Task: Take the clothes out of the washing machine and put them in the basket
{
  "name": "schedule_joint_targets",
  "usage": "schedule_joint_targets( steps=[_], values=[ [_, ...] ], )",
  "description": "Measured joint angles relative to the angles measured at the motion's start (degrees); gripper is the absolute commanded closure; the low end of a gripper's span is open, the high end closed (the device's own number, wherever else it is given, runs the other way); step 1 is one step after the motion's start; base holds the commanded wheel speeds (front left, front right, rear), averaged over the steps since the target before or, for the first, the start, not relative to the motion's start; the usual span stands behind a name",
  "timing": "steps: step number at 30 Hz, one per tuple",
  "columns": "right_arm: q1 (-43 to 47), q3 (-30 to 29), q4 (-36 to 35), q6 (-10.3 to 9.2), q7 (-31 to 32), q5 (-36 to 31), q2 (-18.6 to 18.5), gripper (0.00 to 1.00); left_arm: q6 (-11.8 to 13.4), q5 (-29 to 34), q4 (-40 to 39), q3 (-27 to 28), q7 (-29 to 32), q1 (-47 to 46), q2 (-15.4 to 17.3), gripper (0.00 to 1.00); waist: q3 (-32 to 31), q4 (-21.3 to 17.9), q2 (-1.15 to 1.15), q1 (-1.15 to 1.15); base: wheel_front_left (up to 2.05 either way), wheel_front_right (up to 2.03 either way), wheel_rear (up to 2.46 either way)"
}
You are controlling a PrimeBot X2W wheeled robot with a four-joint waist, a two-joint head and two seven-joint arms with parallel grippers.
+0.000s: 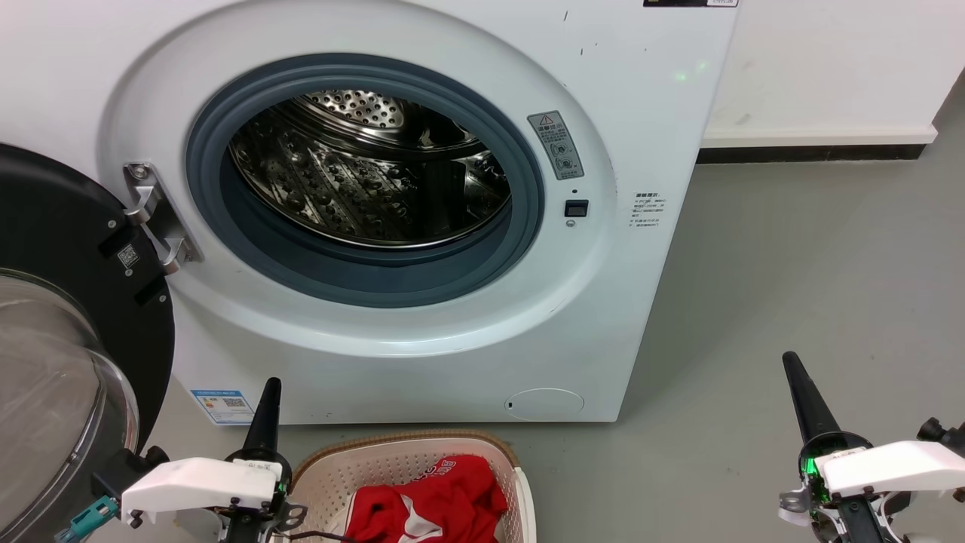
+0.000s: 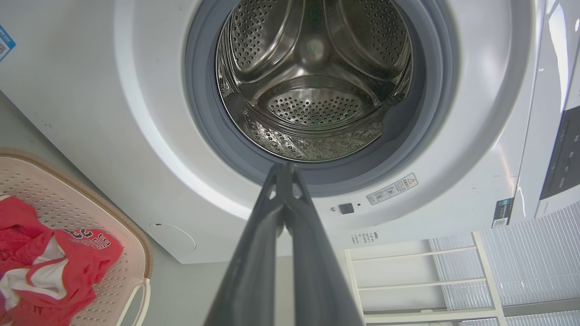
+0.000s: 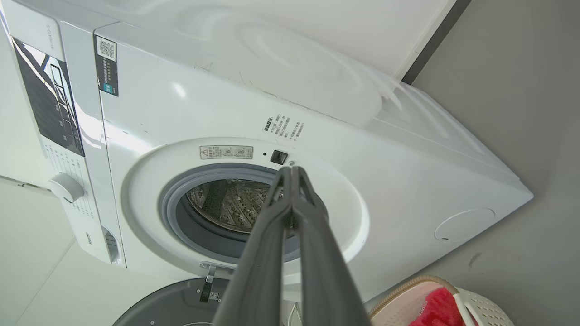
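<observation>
The white washing machine stands before me with its door swung open to the left. No clothing shows in its steel drum. Red clothes with white trim lie in the cream basket on the floor below the porthole. My left gripper hovers just left of the basket, fingers pressed together and holding nothing. My right gripper is over the floor to the machine's right, also shut and empty. The clothes and basket lie at the left of the left wrist view.
Grey floor stretches to the right of the machine up to a white wall with a dark baseboard. The open door's glass bowl bulges near my left arm. A white barred frame shows beyond the machine.
</observation>
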Motion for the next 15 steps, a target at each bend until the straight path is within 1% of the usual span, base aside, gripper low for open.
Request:
schedule_joint_targets(
  steps=[15],
  values=[
    [-0.7, -0.9, 1.1, 0.00, 1.3, 8.0, 0.0, 1.00, -0.9, -7.7, 0.3, 0.9, 1.9, -0.9, -0.1, 1.00, 0.1, 0.4, 0.00, 0.00, 0.00, 0.00, 0.00]
  ],
)
